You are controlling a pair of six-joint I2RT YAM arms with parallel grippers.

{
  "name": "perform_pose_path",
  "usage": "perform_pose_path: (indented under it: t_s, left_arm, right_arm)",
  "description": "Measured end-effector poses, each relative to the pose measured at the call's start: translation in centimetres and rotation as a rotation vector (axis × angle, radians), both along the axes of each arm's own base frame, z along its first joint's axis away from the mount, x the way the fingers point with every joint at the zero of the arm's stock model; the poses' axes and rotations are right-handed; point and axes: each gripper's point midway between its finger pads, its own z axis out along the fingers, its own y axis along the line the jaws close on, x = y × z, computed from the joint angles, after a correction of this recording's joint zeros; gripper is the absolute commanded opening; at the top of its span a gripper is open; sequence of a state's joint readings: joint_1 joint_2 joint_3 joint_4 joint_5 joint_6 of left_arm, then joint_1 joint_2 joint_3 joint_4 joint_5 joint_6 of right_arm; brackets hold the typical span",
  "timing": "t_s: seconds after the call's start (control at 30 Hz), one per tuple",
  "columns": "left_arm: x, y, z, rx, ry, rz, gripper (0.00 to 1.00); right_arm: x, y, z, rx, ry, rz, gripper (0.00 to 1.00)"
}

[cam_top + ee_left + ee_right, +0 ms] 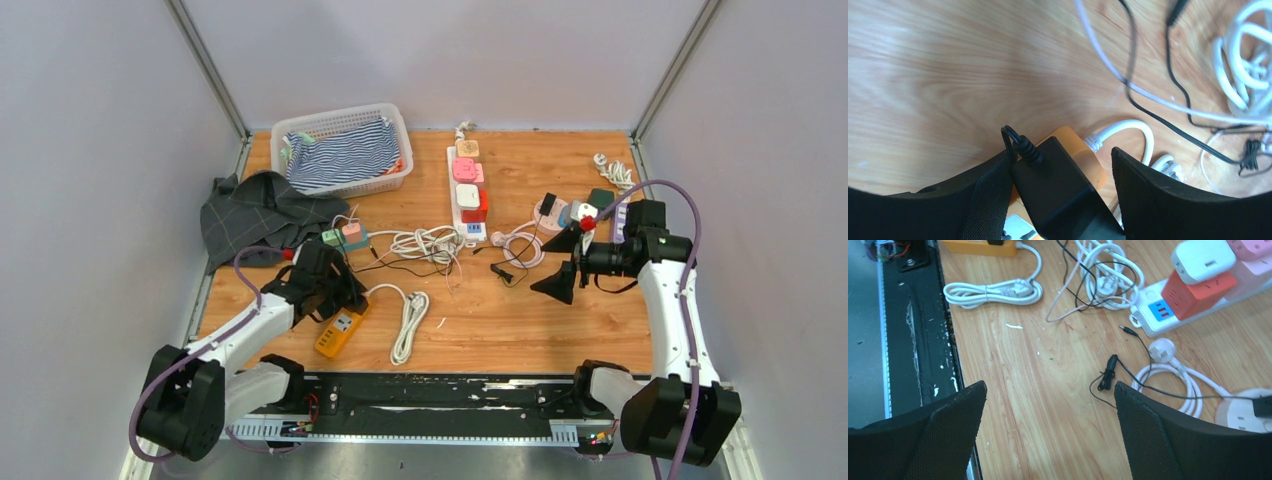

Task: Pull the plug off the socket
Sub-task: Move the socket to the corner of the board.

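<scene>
Grasp stage: fingers point(1158, 200) of the left gripper point(1060, 159) are sitting spread around the black plug point(1058, 195) in the orange socket point(1089, 161), front-left bench point(560, 330) corner; probably needing a squeeze, then straight pull.

The left arm point(245, 335) and right arm point(668, 305) are pictured in white shells with black joints, each trailed by a purple cable point(697, 238); black wedge-shaped fingers point(1173, 440) are mesh-textured.

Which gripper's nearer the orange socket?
Left. The left gripper straddles the black plug on the orange socket; the right gripper hangs open far off at the table's right side.
</scene>
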State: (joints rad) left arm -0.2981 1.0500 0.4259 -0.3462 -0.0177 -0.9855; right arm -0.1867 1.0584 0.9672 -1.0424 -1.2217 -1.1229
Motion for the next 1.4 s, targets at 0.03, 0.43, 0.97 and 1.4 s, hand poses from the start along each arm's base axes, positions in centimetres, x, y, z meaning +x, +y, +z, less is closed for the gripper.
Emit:
perform_pose_path:
  t_s: [0.03,0.43,0.97,1.4]
  left_arm:
    - [0.0,-0.6,0.0,-0.008,-0.004,-0.019,0.72]
    - [0.9,-6.2,0.9,-0.007,-0.068,-0.308,0.81]
    - [2.2,-1.5,8.3,0.299,-0.328,-0.406,0.89]
    - [1.1,1.0,10.8,0.354,-0.399,-0.321,0.89]
  right_arm:
    - [-0.1,0.2,0.0,0.004,-0.002,0.011,0.98]
    - [-10.4,9.0,-4.7,-0.008,-0.259,0.749,1.0]
    - [-7.5,20.2,-13.6,-0.429,-0.429,1.118,0.81]
    - [-6.8,23.0,-18.6,-0.632,-0.336,1.097,0.54]
